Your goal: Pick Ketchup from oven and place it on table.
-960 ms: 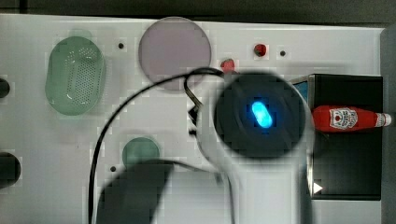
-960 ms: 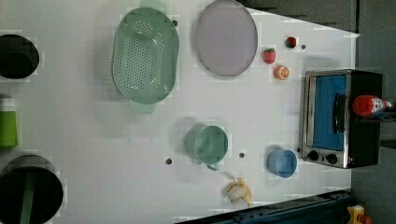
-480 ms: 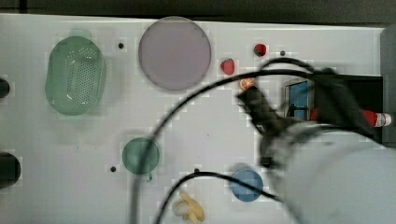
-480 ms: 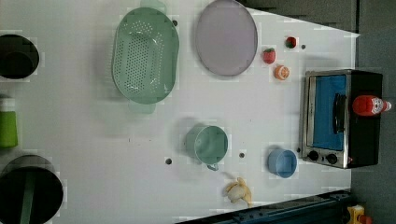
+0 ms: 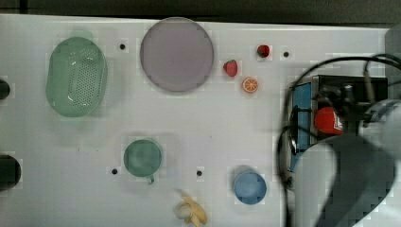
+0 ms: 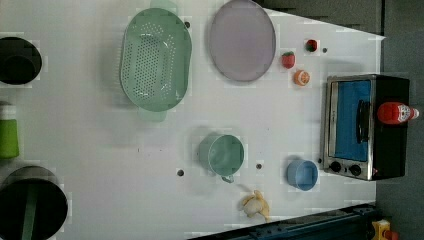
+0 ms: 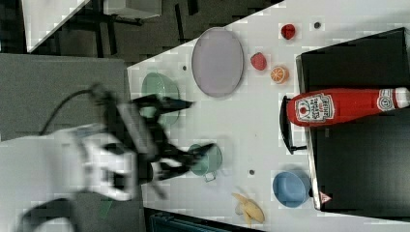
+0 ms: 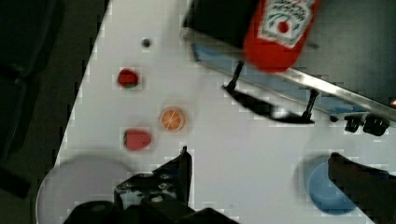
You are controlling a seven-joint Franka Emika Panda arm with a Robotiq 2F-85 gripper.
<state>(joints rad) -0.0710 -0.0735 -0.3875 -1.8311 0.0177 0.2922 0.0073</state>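
Wide apart and empty, the gripper (image 7: 183, 128) hangs in the air, touching nothing, its two dark fingers (image 7: 169, 103) pointing toward the oven in the right view. The ketchup (image 7: 338, 106) lies on its side on the oven's (image 7: 358, 159) flat black roof, not inside it, with its base overhanging the front edge above the door handle and its white cap toward the back. The oven sits at the table's (image 6: 280, 125) edge, on the left view's right, near a blue cup (image 6: 302, 174). The bottle looks light, and its plastic is probably smooth and a little squashy, so it may roll or slip under a careless pinch. I would take it across the labelled belly, fingers either side of the round body, well away from the narrow cap end.
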